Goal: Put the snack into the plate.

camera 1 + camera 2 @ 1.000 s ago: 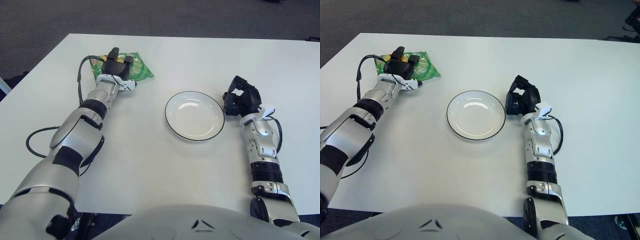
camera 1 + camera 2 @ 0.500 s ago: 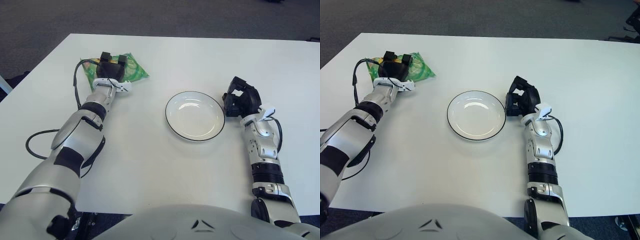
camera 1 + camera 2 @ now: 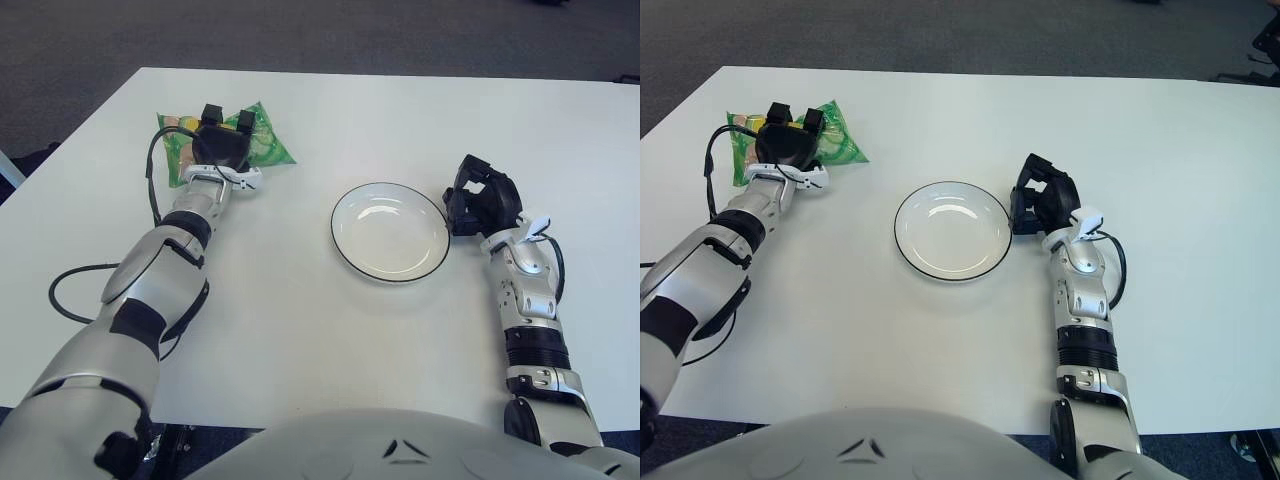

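White desk (image 3: 300,320): at upper left, the left robot hand (image 3: 222,147) seems to grip the snack (image 3: 262,146); right robot hand (image 3: 482,197), fingers curled and empty, beside the plate (image 3: 390,231).

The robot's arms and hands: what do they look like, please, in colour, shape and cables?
Both arms have rounded silver-grey shells with black bands at the joints. The left hand and right hand are black, with blocky fingers and a white piece at each wrist. A black cable loops beside the left forearm, and another curves by the right wrist.
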You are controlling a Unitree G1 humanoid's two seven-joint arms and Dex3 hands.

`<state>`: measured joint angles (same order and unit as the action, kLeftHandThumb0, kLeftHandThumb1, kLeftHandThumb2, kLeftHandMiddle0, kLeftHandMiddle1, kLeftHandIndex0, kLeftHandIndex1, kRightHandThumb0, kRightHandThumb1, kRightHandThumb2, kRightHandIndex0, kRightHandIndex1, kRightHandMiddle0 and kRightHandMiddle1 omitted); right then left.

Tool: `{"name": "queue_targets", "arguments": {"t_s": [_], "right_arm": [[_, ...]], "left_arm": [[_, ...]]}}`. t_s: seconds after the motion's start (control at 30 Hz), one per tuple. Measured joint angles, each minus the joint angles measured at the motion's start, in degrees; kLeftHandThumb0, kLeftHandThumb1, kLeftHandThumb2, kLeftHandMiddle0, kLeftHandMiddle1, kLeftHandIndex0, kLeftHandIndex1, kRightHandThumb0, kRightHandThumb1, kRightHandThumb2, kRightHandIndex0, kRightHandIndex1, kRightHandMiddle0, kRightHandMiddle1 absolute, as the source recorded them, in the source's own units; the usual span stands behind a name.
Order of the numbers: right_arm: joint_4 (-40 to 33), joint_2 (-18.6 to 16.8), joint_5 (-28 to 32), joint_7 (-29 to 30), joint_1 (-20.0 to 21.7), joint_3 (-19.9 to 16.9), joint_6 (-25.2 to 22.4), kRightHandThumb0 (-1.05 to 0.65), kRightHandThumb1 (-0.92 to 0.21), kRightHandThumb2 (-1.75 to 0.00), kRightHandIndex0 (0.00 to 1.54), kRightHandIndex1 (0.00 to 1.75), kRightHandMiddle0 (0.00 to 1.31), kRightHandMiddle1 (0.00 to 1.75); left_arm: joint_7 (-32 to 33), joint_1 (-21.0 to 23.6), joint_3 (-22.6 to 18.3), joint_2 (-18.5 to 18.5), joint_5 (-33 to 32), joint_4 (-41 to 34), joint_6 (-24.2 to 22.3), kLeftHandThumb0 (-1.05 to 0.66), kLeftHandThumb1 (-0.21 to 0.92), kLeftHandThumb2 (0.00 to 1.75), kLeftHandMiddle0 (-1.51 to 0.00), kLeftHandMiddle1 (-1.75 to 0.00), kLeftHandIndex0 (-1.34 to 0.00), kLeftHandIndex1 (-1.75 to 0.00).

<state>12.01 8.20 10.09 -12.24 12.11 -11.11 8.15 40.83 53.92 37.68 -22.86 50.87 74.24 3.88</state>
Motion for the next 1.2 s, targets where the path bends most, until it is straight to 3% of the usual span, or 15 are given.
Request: {"name": "queue_targets", "arguments": {"t_s": [0.57, 0.8, 1.2], "right_arm": [[-0.18, 0.34, 0.25, -2.36, -0.21, 0.16, -0.4, -0.58, -0.09, -1.59, 1.39, 1.75, 0.81, 1.75], [0.04, 0.55, 0.58, -2.89, -0.24, 0.04, -0.4, -0.58, -0.1, -1.59, 1.39, 1.75, 0.8, 1.75], [1.75, 1.25, 0.7, -3.53, 0.58, -0.21, -0.15, -0.57, -0.12, -1.56, 1.39, 1.75, 0.78, 1.75]], "left_arm": [[0.01, -0.08, -0.6, -3.21, -1.25, -2.24, 7.47, 0.54, 0.15, 1.52, -0.75, -1.75, -0.98, -1.75], [-4.96, -1.47, -3.43, -7.22, -3.23, -14.09, 11.06, 0.55, 0.12, 1.55, -0.77, -1.75, -1.0, -1.75], [-9.55, -3.96, -9.69, -9.7, -5.63, -30.68, 13.85, 0.56, 0.11, 1.57, -0.78, -1.75, -1.04, -1.75]]}}
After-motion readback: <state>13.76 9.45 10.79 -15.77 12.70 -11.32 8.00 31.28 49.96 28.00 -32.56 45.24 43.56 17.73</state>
